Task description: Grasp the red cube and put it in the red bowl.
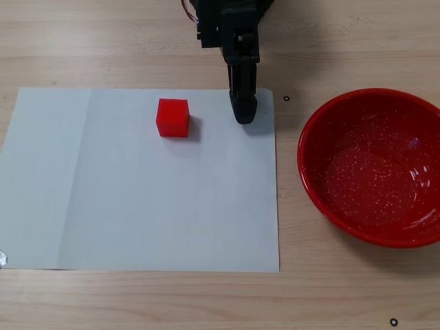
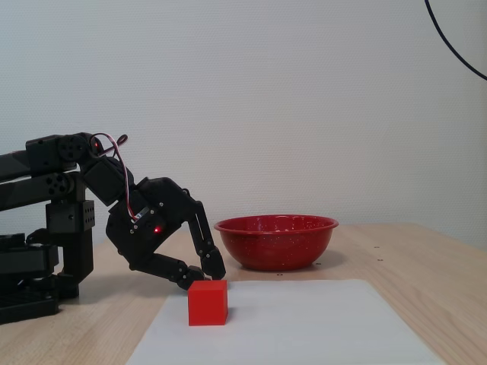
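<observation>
The red cube (image 1: pixel 172 117) rests on a white sheet of paper, near the sheet's far edge in the top-down fixed view. My gripper (image 1: pixel 244 115) is to the right of it, about a cube-width and a half away, with its tips low over the paper. Its fingers are shut with nothing between them. In the side-on fixed view the gripper (image 2: pixel 211 275) shows just behind and above the red cube (image 2: pixel 208 302). The red bowl (image 1: pixel 303 148) stands empty on the wood to the right of the paper, and its wall (image 2: pixel 276 249) is seen beyond the cube.
The white paper (image 1: pixel 172 206) covers the middle of the wooden table. The arm's base and folded links (image 2: pixel 46 228) sit at the left in the side-on view. Small black screw marks (image 1: pixel 286 98) dot the wood.
</observation>
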`<state>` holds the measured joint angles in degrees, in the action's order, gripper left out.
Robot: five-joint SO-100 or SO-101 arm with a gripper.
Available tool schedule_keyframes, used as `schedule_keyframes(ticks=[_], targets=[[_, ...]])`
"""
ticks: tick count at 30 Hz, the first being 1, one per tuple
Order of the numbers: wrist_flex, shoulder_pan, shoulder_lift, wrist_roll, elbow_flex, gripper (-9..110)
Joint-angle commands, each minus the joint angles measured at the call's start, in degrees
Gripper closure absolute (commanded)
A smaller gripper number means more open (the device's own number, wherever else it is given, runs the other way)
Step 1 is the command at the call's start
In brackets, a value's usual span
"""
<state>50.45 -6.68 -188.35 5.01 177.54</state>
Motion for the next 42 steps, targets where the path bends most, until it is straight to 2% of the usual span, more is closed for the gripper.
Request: schedule_keyframes(ticks=[1,24,42], targets=[[0.7,-0.6,0.7,-1.3,0.3,101],[1.0,-0.6,0.7,-1.8,0.2,101],[13.4,3.3,9.5,-9.2,-15.0,101]])
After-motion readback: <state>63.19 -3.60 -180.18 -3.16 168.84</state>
